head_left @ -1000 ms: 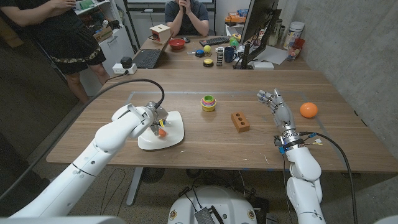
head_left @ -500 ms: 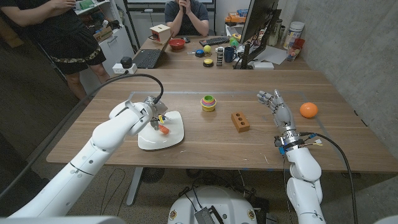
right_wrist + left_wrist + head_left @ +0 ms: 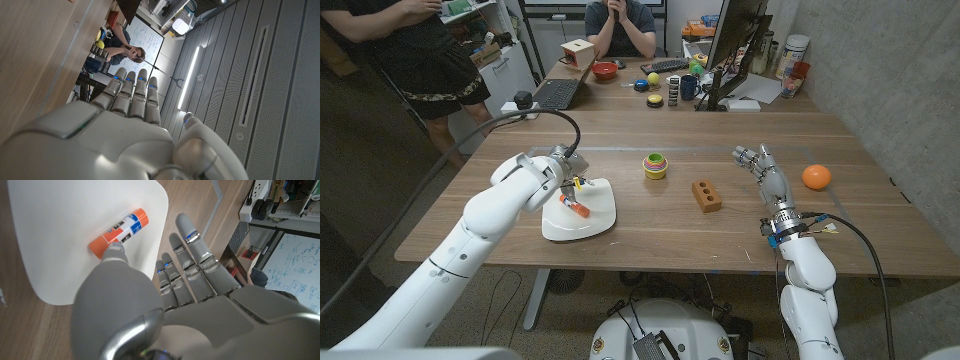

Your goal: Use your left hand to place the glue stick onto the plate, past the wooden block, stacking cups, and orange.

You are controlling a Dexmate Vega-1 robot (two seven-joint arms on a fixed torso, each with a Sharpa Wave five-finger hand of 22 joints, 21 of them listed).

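Note:
The glue stick [image 3: 575, 207], orange-capped with a white and blue label, lies on its side on the white plate [image 3: 602, 203] at the table's left. My left hand [image 3: 563, 176] hovers just beyond the plate's far left edge, fingers straight and apart, holding nothing. In the left wrist view the glue stick [image 3: 119, 226] rests on the plate [image 3: 65, 205], with the thumb tip of my left hand [image 3: 190, 275] close above its orange end. My right hand [image 3: 765, 172] stands upright with its fingers close together and holds nothing, between the wooden block [image 3: 706, 194] and the orange [image 3: 816, 177].
The stacking cups [image 3: 655, 165] stand mid-table, right of the plate. A second table behind holds a laptop, a monitor and small items. One person sits at it and another stands at the far left. A black cable arcs over my left arm.
The glue stick has left my left hand and now lies on the plate. The hand has opened and drawn back and up toward the plate's far edge. My right hand has not moved.

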